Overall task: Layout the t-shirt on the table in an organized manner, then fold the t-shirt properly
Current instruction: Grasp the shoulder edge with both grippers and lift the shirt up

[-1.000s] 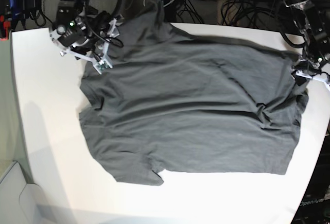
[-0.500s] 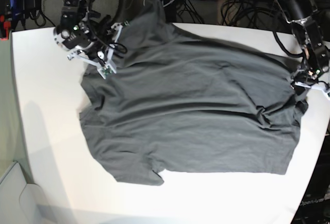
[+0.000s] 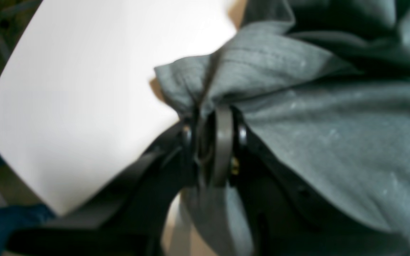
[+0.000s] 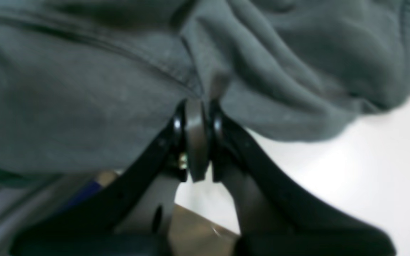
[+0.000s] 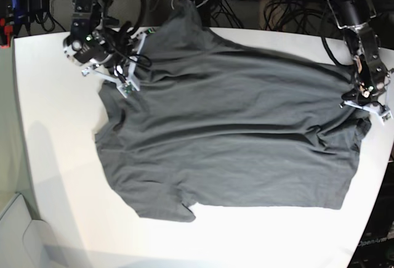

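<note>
shirt (image 5: 234, 132): spread across the table (image 5: 55, 132), its far edge hanging off at 12 o'clock
left gripper (image 3: 212, 142): jaws pinched together on a bunched shirt edge, at 3 o'clock
right gripper (image 4: 196, 138): jaws clamped on a shirt fold, at 10 o'clock

Right gripper (image 4: 198, 106) jaws pinched on fold of grey t-shirt (image 4: 84, 103), white table (image 4: 368, 170) beneath
</note>
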`<action>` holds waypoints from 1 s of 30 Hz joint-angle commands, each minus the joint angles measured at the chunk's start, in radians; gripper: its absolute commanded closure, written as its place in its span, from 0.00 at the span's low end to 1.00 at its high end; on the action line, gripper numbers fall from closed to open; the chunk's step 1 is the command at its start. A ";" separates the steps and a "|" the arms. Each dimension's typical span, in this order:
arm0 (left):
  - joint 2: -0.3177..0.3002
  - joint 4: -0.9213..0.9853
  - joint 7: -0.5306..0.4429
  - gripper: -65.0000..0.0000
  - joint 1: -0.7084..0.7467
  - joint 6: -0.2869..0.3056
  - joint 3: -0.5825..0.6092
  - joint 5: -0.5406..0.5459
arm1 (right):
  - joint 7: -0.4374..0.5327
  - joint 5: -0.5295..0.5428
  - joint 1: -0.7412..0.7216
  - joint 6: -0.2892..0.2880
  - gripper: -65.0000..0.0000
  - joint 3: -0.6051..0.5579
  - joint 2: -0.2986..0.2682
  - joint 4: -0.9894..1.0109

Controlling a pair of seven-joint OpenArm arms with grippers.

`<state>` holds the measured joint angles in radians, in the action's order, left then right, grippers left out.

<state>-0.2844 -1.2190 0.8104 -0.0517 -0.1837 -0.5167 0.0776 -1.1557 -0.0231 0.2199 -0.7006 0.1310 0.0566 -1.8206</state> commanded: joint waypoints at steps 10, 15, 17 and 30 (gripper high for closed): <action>0.092 -0.493 0.271 1.00 0.023 -0.010 -0.007 -0.002 | -0.131 -0.005 -0.184 0.002 1.00 0.094 -0.111 -0.126; 0.106 -0.574 0.338 1.00 -0.063 -0.010 0.000 -0.002 | -0.221 -0.007 -0.316 0.002 1.00 0.129 -0.168 -0.126; 0.107 -0.588 0.369 1.00 -0.113 -0.010 0.000 -0.002 | -0.240 -0.005 -0.374 0.002 1.00 0.131 -0.189 -0.126; 0.181 -0.364 0.381 1.00 -0.574 -0.012 0.126 -0.002 | -0.241 -0.007 -0.919 0.002 1.00 0.126 -0.249 0.029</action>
<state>-0.0933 -1.5677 1.2060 -0.5968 -0.1905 -0.3904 0.0822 -1.4109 -0.0204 -0.6682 -0.6998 0.2546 -0.1806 -1.7775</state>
